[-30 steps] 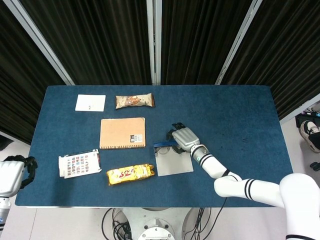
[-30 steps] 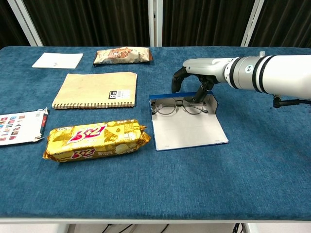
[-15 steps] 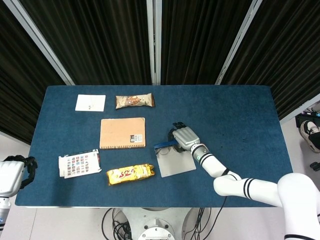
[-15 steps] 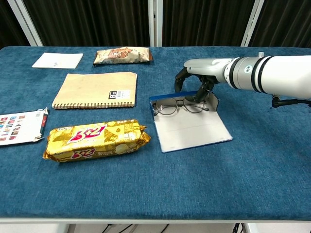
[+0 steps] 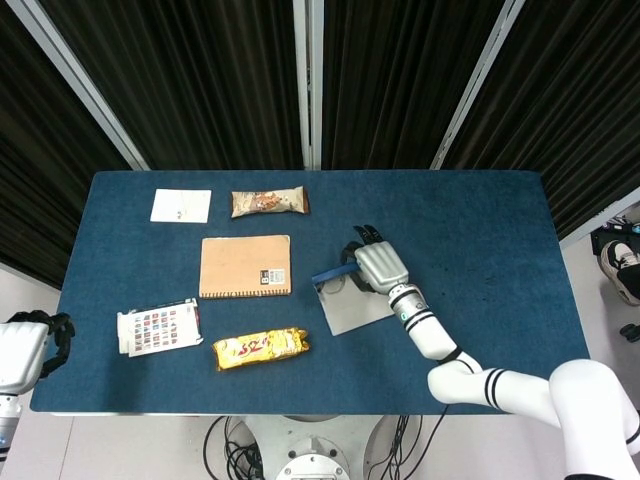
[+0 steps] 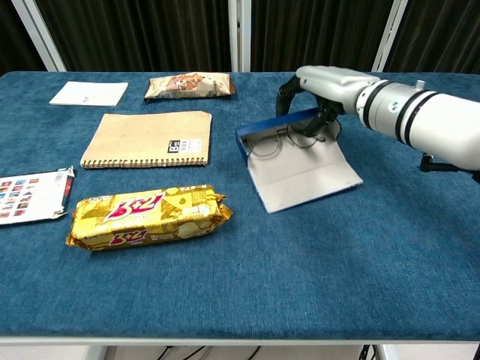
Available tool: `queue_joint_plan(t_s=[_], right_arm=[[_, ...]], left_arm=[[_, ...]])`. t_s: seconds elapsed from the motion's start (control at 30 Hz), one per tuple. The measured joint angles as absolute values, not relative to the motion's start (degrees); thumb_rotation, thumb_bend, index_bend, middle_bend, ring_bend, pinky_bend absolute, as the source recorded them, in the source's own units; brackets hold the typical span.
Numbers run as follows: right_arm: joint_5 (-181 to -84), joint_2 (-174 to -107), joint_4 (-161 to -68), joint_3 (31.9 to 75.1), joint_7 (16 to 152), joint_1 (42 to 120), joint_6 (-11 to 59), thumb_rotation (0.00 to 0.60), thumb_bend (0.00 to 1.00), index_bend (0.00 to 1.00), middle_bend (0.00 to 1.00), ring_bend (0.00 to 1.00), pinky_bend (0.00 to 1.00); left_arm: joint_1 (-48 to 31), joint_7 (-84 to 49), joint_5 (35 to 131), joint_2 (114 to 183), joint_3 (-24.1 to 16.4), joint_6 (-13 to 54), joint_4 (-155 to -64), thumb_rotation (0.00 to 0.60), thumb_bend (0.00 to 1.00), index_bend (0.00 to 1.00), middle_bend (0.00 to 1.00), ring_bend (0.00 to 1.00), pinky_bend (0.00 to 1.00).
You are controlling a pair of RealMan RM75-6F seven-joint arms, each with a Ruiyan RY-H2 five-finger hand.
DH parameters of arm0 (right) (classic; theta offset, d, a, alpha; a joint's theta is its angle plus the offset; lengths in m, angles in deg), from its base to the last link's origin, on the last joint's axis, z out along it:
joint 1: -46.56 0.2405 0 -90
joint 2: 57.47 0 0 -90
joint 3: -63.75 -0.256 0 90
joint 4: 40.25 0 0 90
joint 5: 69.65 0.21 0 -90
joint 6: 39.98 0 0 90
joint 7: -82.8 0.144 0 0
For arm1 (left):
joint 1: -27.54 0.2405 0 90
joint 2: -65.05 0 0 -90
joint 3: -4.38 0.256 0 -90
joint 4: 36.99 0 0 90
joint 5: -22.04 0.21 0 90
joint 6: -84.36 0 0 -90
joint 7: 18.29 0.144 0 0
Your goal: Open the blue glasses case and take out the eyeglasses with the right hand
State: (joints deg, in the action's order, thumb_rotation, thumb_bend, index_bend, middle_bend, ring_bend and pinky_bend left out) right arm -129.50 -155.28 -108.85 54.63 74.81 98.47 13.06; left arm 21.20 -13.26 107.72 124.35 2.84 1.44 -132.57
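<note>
blue table [image 6: 420,247], notebook [image 6: 148,139], snack packs [image 6: 146,217]

Glossy white, rounded right arm [image 6: 420,120] segments, ringed with thin black bands near the wrist and again toward the elbow. Silver-grey shell over the back of the right hand [image 5: 378,266], with black fingers [image 6: 286,93]. White-cased left hand [image 5: 22,350] with black fingers at the frame's left edge.

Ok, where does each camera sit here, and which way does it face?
Head view: high above, looking steeply down on the blue cloth table; right hand, its arm, and left hand at the frame's left edge.
Chest view: low at the front edge, facing the black curtains; right hand only.
Shared: open blue glasses case, gold snack packet.
</note>
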Motion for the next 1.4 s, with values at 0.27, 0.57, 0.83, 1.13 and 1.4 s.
queue_joint_plan(t_s=[0.27,0.57,0.83,1.13,1.4], right_arm=[[-136.9,-162.7,-94.5,54.3,84.7,95.0,18.8,0.600,0.44,0.64,0.32,0.00,0.00],[-140.6,-167.8,-83.7,52.4,87.5,95.7,18.8,0.600,0.39,0.61,0.30,0.00,0.00],[-136.3,-166.0,-86.0,49.8,80.1,98.0,8.3,0.600,0.32,0.10,0.13,0.00,0.00],[-137.1,-157.4,-103.3,50.2,78.2,94.8,10.5,0.600,0.32,0.19,0.20,0.00,0.00],[-141.8,-149.2,-114.0,56.4,78.6,88.6,13.4,0.600,0.34,0.35,0.25,0.00,0.00]], left_arm=[[21.2,-12.9,107.6,124.4,2.8,1.4,-132.6,0.600,0.58,0.66,0.64,0.45,0.45],[21.2,-12.9,107.6,124.4,2.8,1.5,-132.6,0.600,0.58,0.66,0.64,0.45,0.44],[21.2,-13.0,107.5,124.4,2.8,1.5,-132.6,0.600,0.58,0.66,0.64,0.45,0.44],[21.2,-12.9,107.5,124.4,2.8,1.5,-132.7,0.600,0.58,0.66,0.64,0.45,0.44],[21.2,-12.7,107.6,124.4,2.8,1.4,-132.7,0.600,0.58,0.66,0.64,0.45,0.44]])
